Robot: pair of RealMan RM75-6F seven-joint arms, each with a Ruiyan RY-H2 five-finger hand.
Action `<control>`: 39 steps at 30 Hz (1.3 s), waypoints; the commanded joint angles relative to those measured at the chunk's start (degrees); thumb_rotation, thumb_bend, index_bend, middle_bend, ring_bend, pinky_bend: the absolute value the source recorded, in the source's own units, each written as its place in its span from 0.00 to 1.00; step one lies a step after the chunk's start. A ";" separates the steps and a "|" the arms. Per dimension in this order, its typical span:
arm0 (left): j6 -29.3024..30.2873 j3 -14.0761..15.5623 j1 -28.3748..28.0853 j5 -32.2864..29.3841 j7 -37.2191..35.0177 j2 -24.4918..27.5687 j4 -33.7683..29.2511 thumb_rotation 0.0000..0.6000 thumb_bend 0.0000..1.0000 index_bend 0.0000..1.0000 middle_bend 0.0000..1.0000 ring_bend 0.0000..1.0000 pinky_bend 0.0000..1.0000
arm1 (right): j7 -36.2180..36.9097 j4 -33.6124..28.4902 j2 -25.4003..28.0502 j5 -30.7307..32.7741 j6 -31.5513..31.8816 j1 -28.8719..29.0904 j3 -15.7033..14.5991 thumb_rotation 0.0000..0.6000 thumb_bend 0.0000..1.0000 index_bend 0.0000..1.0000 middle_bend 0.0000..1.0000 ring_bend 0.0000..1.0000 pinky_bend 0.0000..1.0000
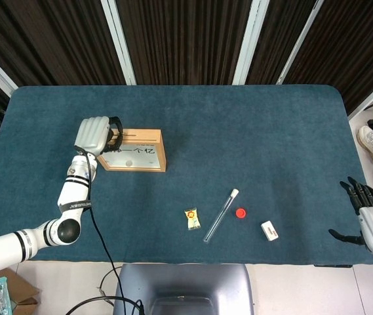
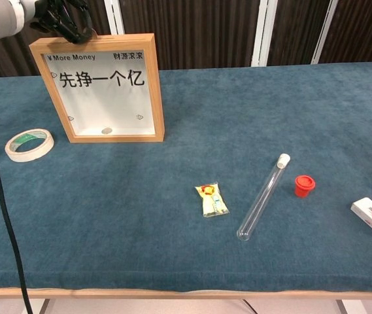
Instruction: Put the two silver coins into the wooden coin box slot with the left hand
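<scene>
Left hand (image 1: 93, 134) sits over top edge of wooden coin box (image 1: 136, 150), upper left of frame; fingers curled at slot, can't tell if a coin's pinched. One silver coin (image 2: 107, 131) already inside at bottom. Next: line up w/ slot, release. Right hand (image 1: 368, 216) lower right, fingers spread, off table edge. Plenty of room mid-table.

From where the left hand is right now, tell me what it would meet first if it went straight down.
The left hand hangs over the left end of the wooden coin box, fingers curled at its top edge. Going straight down it would most likely meet that top edge first, though the height between them is hard to judge.
</scene>
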 commanded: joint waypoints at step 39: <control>39.54 28.43 42.71 46.91 -25.69 14.24 -8.54 1.00 0.40 0.06 0.01 0.00 0.02 | -8.48 -2.54 -1.81 -2.24 -1.15 0.11 -2.33 1.00 0.12 0.00 0.00 0.00 0.00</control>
